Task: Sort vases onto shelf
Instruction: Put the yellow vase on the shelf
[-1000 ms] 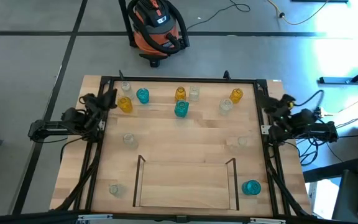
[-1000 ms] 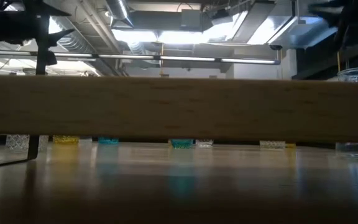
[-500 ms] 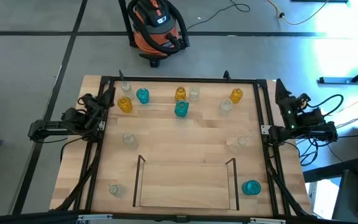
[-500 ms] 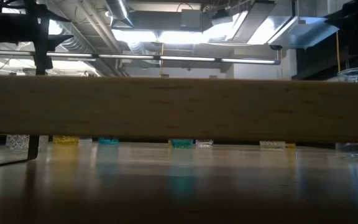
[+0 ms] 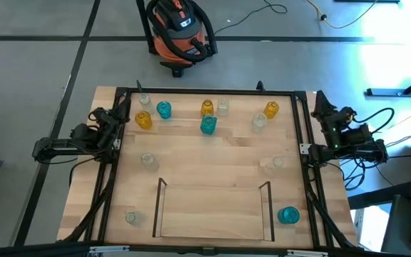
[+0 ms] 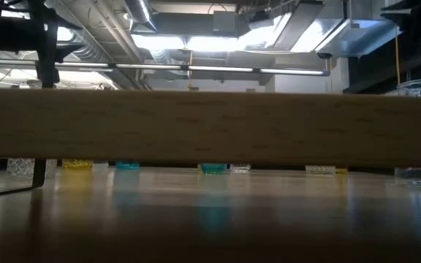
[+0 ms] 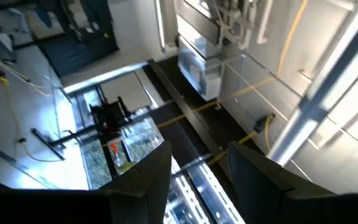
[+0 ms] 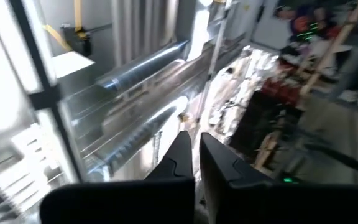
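From above we see the left gripper parked at the table's left edge, over the black frame, just beside the clear vase and amber vase at the far-left corner. In the left wrist view its fingers stand apart w/ nothing btwn them, aimed up at ceiling fixtures.

Moving right along the far edge: teal vase, then an amber one w/ a clear one just beside it, and a bigger teal vase a bit nearer the table's middle. Further right, a clear vase and an amber vase near the far-right corner.

Mid-table, a clear vase on the left and another clear one on the right. The shelf sits at the near edge, centre, dark rail on three sides, no vases inside it. A clear vase stands outside its left rail, a round teal vase just outside its right rail.

The right gripper is off the table's right edge, beside the frame, cables trailing. In the right wrist view its fingers are together, holding nothing.

Behind the table, an orange-and-black shop vac on the floor. In the low view a wooden board blocks most of the scene; only vase bases show under it.
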